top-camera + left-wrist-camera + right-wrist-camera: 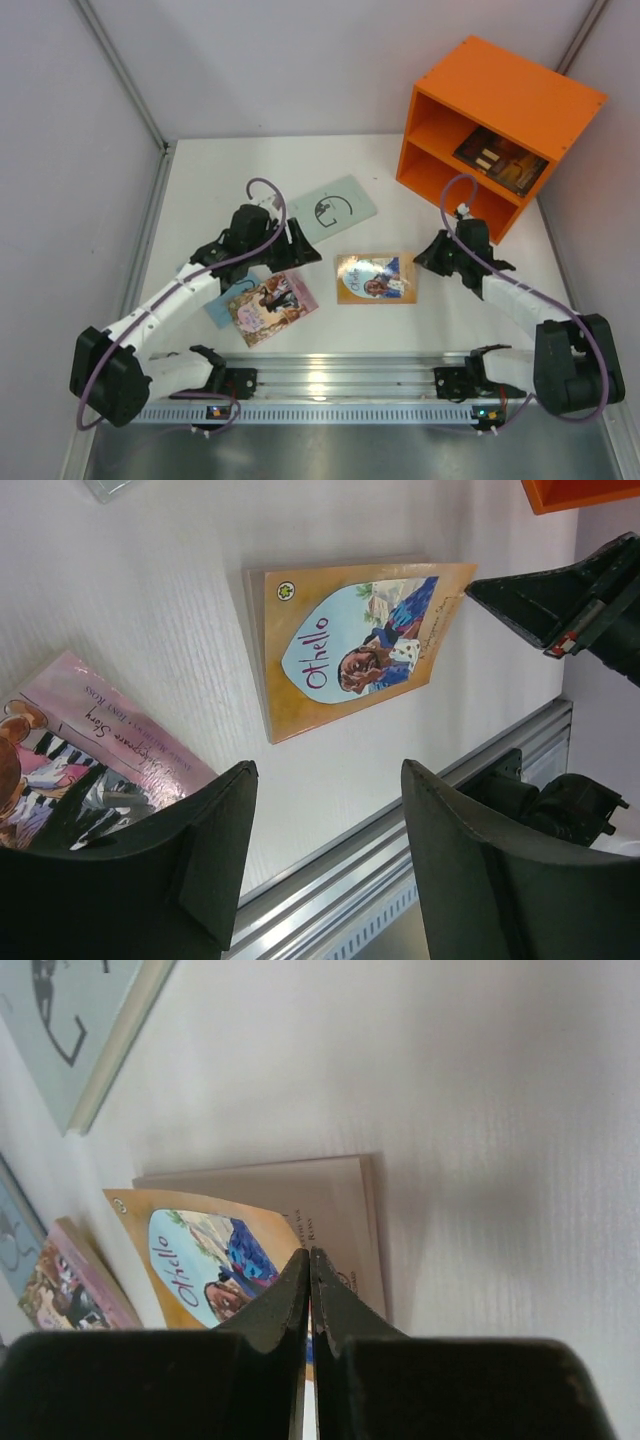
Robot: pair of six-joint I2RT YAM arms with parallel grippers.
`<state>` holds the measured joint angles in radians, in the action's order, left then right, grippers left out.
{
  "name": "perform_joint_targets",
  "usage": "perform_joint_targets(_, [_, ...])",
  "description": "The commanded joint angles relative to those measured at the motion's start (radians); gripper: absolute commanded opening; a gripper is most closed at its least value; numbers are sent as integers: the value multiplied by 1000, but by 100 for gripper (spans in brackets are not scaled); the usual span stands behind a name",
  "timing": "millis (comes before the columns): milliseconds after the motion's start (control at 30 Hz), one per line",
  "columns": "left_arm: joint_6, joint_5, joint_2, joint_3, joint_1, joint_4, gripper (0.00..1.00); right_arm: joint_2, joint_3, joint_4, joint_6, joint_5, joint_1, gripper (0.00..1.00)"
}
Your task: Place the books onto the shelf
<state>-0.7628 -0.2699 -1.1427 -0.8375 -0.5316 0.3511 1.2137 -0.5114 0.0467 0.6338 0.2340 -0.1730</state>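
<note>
orange-edged book (375,278) is the one getting grabbed right now. it's lying flat on the table (230,170) towards the near side, well apart from the shelf (520,95).

the right gripper (309,1255) is pressing its fingers tight together on what's looking like just the front cover. from the right wrist view the cover is curling up off the pages underneath. that's the bit that's worrying me: if it's lifting from there, the book is probably going to be flopping open and dangling, and a thin cover could be slipping out of the pinch or creasing. swinging a dangling open book at a compartment is also asking for it to be catching on the shelf's front edge.

the left gripper (328,775) is hanging spread wide and holding nothing, just beside the pink book (272,305), so it isn't steadying anything.

the dark brown book (500,160) is sitting in the upper compartment. the pale green book (338,208) and light blue book (220,310) are lying on the table.
</note>
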Motion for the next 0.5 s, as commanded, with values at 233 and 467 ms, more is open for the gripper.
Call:
perform_joint_targets(233, [30, -77, -242, -29, -10, -101, 0, 67, -107, 122, -123, -12, 13, 54])
perform_joint_targets(467, [10, -43, -382, -52, -22, -145, 0, 158, -121, 117, -189, -9, 12, 57])
